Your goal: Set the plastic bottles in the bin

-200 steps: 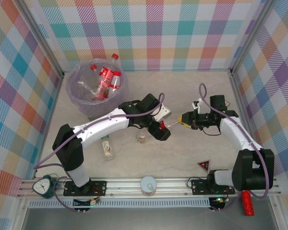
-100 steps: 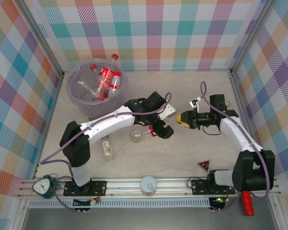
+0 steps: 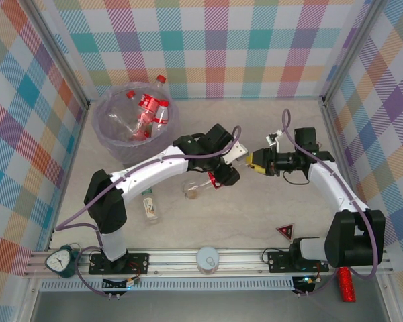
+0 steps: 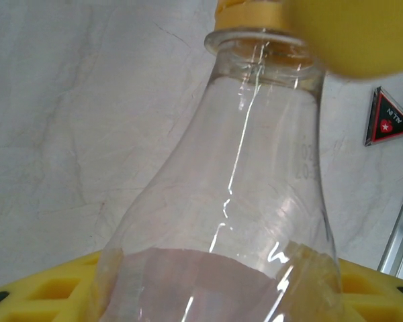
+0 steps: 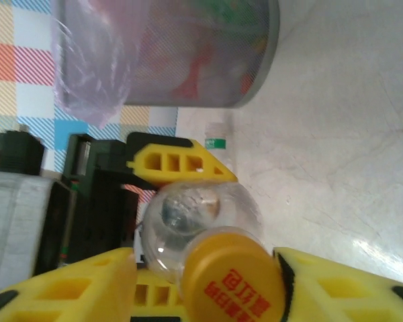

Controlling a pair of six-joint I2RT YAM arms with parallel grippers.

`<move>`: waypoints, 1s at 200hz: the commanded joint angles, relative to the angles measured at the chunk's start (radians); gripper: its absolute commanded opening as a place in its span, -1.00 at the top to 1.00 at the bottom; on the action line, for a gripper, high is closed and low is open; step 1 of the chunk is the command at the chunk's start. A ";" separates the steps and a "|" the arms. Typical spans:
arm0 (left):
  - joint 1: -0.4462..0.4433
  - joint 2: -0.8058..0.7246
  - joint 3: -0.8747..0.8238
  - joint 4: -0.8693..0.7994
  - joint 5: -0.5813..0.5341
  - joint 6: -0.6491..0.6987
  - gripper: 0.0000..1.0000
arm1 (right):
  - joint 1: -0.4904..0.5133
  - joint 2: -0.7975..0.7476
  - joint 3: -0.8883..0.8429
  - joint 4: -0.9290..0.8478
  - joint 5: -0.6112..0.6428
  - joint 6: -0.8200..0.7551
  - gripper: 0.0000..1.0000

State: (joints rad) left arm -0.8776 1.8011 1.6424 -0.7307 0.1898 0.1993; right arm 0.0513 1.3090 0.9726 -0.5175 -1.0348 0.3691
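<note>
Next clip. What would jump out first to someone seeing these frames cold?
The eye goes first to both arms meeting mid-table around one clear bottle. The left end effector clamps its body, while the right end effector brackets its yellow cap. Next comes the pale-purple bin at the back left, already holding red-labelled bottles.
</note>
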 commanded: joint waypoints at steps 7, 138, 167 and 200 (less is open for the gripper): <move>0.033 -0.014 0.048 -0.021 -0.049 -0.023 0.01 | -0.037 -0.005 0.105 -0.063 -0.004 -0.062 -0.31; 0.328 -0.197 0.306 0.319 -0.044 -0.471 0.25 | -0.068 -0.088 0.124 0.197 0.441 0.123 -0.57; 0.437 -0.233 0.340 0.318 -0.058 -0.498 0.29 | -0.068 -0.067 0.134 0.208 0.403 0.112 -0.57; 0.563 -0.300 0.329 0.272 -0.157 -0.452 0.35 | -0.067 -0.037 0.124 0.280 0.395 0.125 -0.57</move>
State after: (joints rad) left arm -0.3817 1.5612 1.9640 -0.4446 0.0978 -0.2615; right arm -0.0200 1.2491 1.0843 -0.3172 -0.6277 0.4942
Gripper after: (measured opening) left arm 0.547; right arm 0.783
